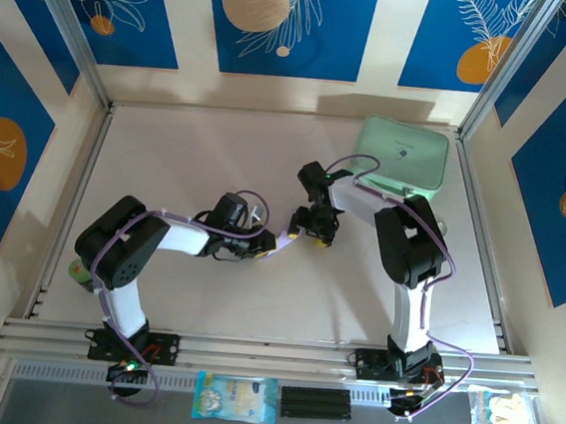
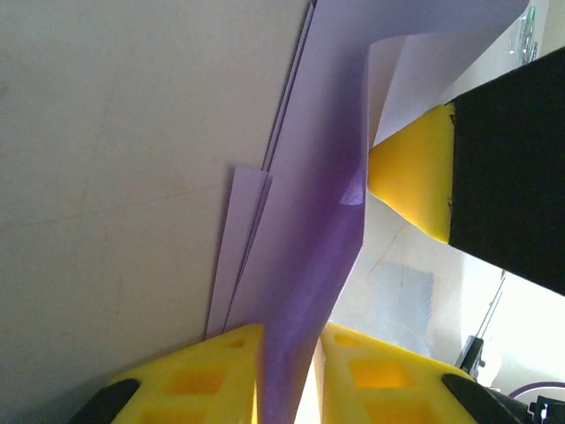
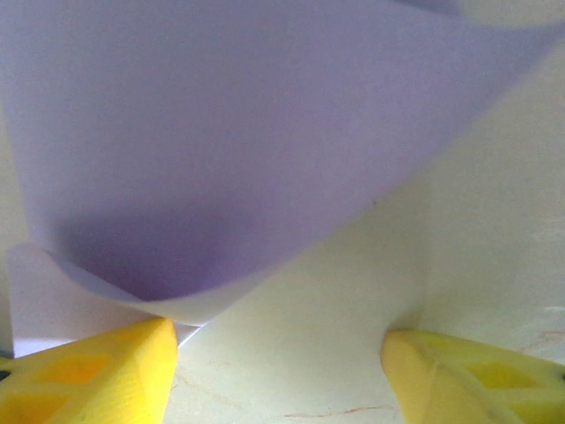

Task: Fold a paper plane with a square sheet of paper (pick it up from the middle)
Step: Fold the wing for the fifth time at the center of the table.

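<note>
The sheet of paper (image 2: 309, 221) is a creased, pale lilac pointed shape with several layers. It stands up between the fingers of my left gripper (image 2: 291, 371), which is still partly open around its lower end. A thin sliver of light shows beside the right finger. From above, a small piece of the paper (image 1: 287, 239) shows mid-table between my left gripper (image 1: 265, 245) and my right gripper (image 1: 317, 225). In the right wrist view my right gripper (image 3: 278, 371) is open wide, and a curled flap of the paper (image 3: 247, 132) hangs just above its left finger. One yellow fingertip (image 2: 410, 172) of the right gripper touches the paper's upper fold.
A mint-green rounded case (image 1: 402, 155) lies at the back right of the table, behind the right arm. Two plastic packets (image 1: 235, 396) (image 1: 494, 411) lie below the front rail. A small green object (image 1: 77, 272) sits by the left arm's elbow.
</note>
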